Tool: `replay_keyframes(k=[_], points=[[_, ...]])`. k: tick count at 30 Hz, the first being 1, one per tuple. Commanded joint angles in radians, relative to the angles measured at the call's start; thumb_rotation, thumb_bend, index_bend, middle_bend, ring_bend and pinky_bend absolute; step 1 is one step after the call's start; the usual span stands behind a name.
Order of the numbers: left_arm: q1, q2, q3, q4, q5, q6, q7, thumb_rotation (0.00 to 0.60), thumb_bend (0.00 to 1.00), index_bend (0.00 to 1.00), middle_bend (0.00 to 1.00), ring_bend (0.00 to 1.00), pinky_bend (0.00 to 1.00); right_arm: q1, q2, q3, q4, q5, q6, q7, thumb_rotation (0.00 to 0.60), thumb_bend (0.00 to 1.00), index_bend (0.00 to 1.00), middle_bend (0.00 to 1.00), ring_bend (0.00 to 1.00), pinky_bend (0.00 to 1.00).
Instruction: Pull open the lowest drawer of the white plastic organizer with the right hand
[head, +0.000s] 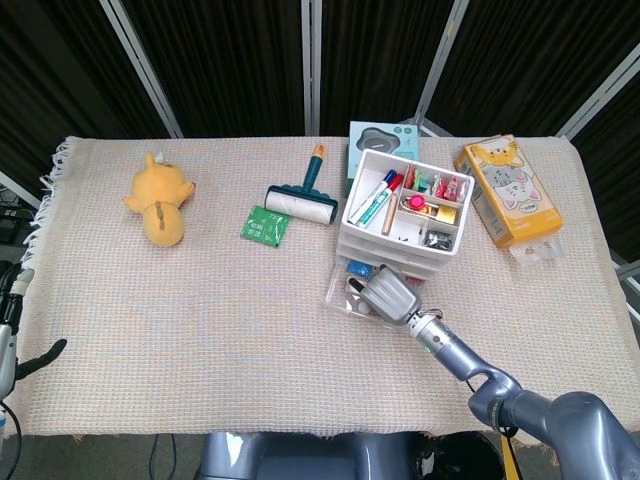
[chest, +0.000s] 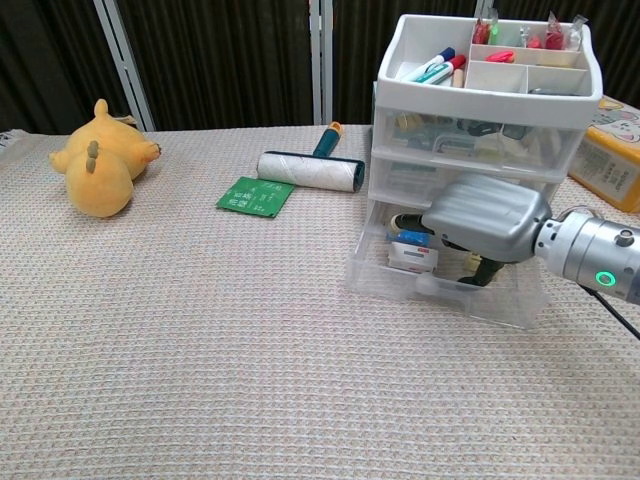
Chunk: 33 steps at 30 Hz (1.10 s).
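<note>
The white plastic organizer (head: 353, 222) (chest: 482, 101) stands right of centre, with pens and small items in its top tray. Its clear lowest drawer (head: 336, 296) (chest: 440, 291) is pulled out toward me and holds small packets. My right hand (head: 389, 293) (chest: 487, 218) lies over the open drawer. Its dark fingers (chest: 481, 270) curl down inside, against the drawer's front wall. My left hand (head: 12, 335) shows only partly at the far left edge of the head view, off the table. Its fingers are partly cut off.
A lint roller (head: 300, 200) (chest: 308, 170) and a green packet (head: 265, 225) (chest: 255, 195) lie left of the organizer. A yellow plush toy (head: 160, 200) (chest: 100, 160) sits far left. A cat-print tissue box (head: 508, 190) and a teal box (head: 380, 140) flank the organizer.
</note>
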Motion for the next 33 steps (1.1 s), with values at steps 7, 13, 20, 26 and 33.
replay_keyframes(k=[7, 13, 20, 26, 33], points=[[0.0, 0.002, 0.001, -0.003, 0.0, 0.0, -0.002, 0.6, 0.07, 0.0, 0.0, 0.0, 0.0, 0.004, -0.007, 0.003, 0.011, 0.005, -0.025, -0.021, 0.6, 0.0, 0.26, 0.97, 0.93, 0.67], [0.003, 0.003, 0.002, -0.004, 0.004, 0.004, -0.005, 0.6, 0.07, 0.0, 0.0, 0.0, 0.0, 0.006, -0.026, 0.0, 0.037, 0.002, -0.036, -0.019, 0.6, 0.0, 0.26, 0.97, 0.93, 0.67], [0.002, 0.005, 0.002, -0.003, 0.006, 0.003, -0.009, 0.6, 0.07, 0.0, 0.0, 0.0, 0.0, 0.005, -0.047, 0.001, 0.067, -0.005, -0.025, -0.006, 0.6, 0.0, 0.18, 0.97, 0.93, 0.67], [0.002, 0.01, 0.009, -0.007, 0.013, -0.001, -0.018, 0.6, 0.07, 0.0, 0.0, 0.0, 0.0, 0.002, -0.057, 0.0, 0.084, -0.008, -0.022, -0.009, 0.6, 0.0, 0.22, 0.97, 0.93, 0.67], [0.002, 0.011, 0.011, -0.009, 0.015, -0.001, -0.016, 0.6, 0.07, 0.0, 0.0, 0.0, 0.0, 0.0, -0.066, -0.002, 0.099, -0.013, -0.012, 0.0, 0.6, 0.0, 0.27, 0.97, 0.93, 0.67]])
